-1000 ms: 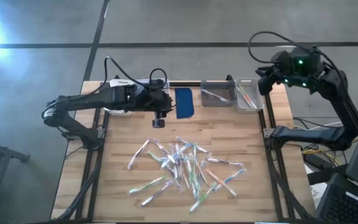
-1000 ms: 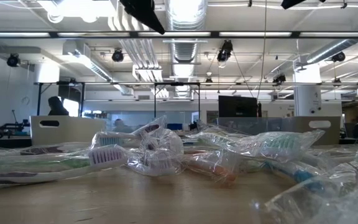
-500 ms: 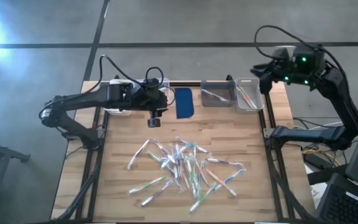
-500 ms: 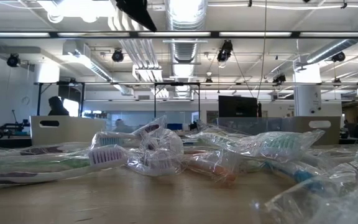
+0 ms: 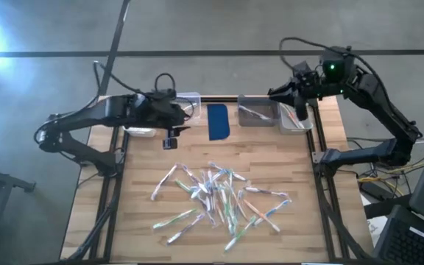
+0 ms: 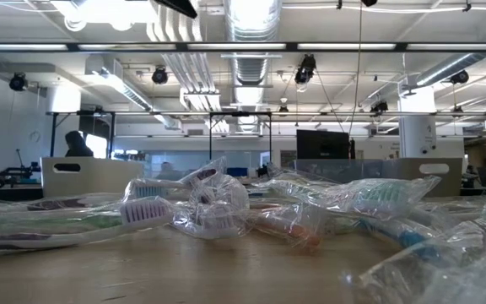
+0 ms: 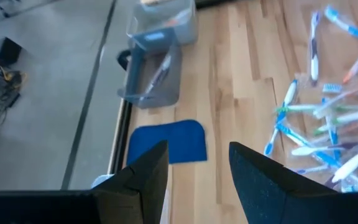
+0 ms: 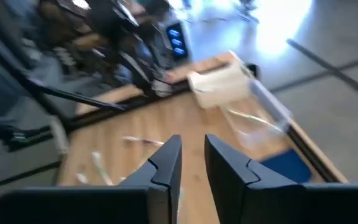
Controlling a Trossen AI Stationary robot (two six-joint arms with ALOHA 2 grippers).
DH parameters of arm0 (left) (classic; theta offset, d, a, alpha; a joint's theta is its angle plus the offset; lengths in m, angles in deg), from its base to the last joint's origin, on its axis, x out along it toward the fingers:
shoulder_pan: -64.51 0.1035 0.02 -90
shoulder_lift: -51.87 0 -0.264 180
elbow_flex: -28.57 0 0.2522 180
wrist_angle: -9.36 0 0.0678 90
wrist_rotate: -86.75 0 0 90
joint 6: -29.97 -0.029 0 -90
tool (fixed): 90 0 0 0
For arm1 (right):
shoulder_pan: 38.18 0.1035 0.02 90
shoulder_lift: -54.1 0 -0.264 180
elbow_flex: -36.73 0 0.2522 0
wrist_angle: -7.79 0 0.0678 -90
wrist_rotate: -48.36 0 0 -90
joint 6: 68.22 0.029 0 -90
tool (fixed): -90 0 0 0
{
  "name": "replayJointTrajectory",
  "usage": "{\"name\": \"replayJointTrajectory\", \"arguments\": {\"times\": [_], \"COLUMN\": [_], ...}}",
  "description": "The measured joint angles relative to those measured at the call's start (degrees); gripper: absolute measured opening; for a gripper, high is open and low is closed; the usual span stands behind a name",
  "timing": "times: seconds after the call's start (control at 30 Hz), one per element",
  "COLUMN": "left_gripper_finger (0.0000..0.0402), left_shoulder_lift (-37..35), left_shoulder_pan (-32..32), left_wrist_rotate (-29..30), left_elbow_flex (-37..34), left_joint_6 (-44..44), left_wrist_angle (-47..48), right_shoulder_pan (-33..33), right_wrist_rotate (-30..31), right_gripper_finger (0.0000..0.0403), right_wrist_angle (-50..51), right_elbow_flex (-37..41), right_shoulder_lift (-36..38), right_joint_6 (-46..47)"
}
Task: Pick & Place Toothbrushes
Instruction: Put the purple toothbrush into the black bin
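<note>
Several toothbrushes, many in clear wrappers, lie in a loose pile on the wooden table; in the low view the toothbrushes fill the foreground. My left gripper hangs open above the table's far left part, left of the blue pad, with nothing between its fingers. My right gripper is raised over the far edge by the grey bin and points toward the table's left. Its fingers stand a narrow gap apart, holding nothing.
A clear bin with an orange-accented toothbrush stands beside the grey bin, which also holds one. Another clear bin sits at the far left under my left arm. Bare wood lies between the bins and the pile.
My left gripper has drawn back toward the table's left edge, away from the blue pad, and risen a little. My right gripper has swung from beyond the table's far right corner toward the left, over the bins, turning as it went. The toothbrushes have not moved.
</note>
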Motion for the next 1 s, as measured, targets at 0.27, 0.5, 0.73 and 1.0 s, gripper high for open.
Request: {"name": "replayJointTrajectory", "arguments": {"times": [0.27,0.5,0.73,1.0], "left_gripper_finger": [0.0174,0.0174,0.0174,0.0174], "left_shoulder_lift": [-4.74,-6.50,-6.31,-6.19], "left_shoulder_pan": [0.58,0.58,0.56,0.52], "left_wrist_rotate": [0.76,3.21,0.59,-1.49], "left_elbow_flex": [0.00,-0.02,-0.11,-0.13], "left_joint_6": [1.94,4.91,8.84,11.62], "left_wrist_angle": [-0.69,-0.47,3.72,7.29], "right_shoulder_pan": [10.23,14.68,14.83,14.83], "right_wrist_rotate": [16.01,24.97,34.46,33.75], "right_gripper_finger": [0.0029,0.0013,0.0008,0.0008], "right_wrist_angle": [9.35,18.67,22.34,22.98], "right_elbow_flex": [0.00,0.31,5.48,20.10], "right_shoulder_lift": [2.10,6.44,13.71,19.43], "right_joint_6": [2.48,4.77,-0.52,-3.33]}}
